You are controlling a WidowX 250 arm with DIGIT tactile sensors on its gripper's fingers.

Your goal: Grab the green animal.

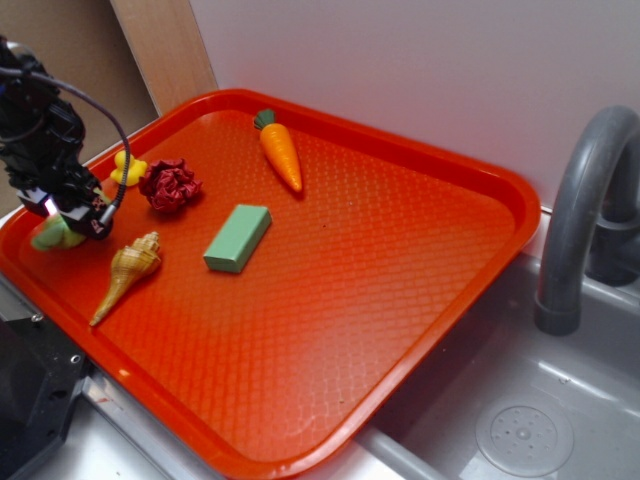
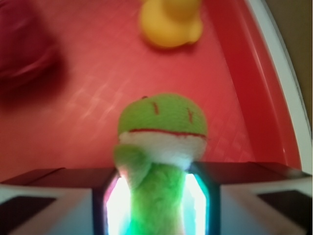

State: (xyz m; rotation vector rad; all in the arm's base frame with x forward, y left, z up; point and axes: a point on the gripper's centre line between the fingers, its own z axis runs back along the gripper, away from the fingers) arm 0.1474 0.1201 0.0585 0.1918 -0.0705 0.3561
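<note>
From the exterior view, I have the gripper (image 1: 88, 222) down at the left corner of the orange tray (image 1: 480, 180), and the green animal (image 1: 55, 236) pokes out from under it, just inside the tray rim. Taking the seashell (image 1: 128, 272) as my landmark: the plush sits just beyond its wide end toward the rim, the green block (image 1: 238, 238) lies beside it toward the tray's middle, the dark red crumpled ball (image 1: 170, 186) is behind it, the yellow duck (image 1: 127, 169) is behind that near the rim, and the carrot (image 1: 281, 150) is well apart at the far side. The tray holds all six and rests next to a sink (image 1: 520, 420) with a grey faucet (image 1: 585, 215). From here I cannot tell how the fingers stand.

From the wrist view, the fingers (image 2: 63, 196) are clamped on the green animal's (image 2: 164, 122) body, its head sticking out ahead of them toward the duck (image 2: 170, 22). My worry is the soft fuzz: I judge the hold sits low on a squashy body, so it could slide out on lifting. The tray rim is near on the right, and a careless swing could clip it or nudge the duck.
</note>
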